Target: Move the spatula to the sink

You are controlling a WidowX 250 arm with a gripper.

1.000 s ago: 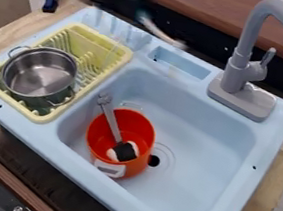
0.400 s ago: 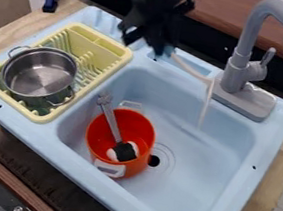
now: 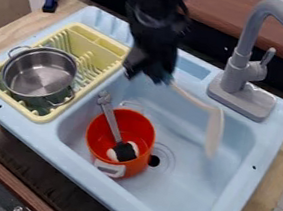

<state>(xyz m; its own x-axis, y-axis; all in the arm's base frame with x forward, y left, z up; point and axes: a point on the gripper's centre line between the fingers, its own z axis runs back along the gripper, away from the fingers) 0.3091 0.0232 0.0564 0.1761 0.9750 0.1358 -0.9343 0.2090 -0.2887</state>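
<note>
Black fingers (image 3: pixel 144 74) at twelve o'clock pinch the spatula (image 3: pixel 214 131); its flat, pale end hangs over the blue sink (image 3: pixel 191 194) at three. At six, a round orange pot (image 3: pixel 138 165) holds a gray stick (image 3: pixel 111 119). At nine, a shiny metal pot (image 3: pixel 40 72) sits in a yellow rack (image 3: pixel 45 118).

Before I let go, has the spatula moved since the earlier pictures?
Yes. Judged against the faucet base, the spatula has moved down the view and slightly right; its blade now sits mostly below the base in view.
</note>
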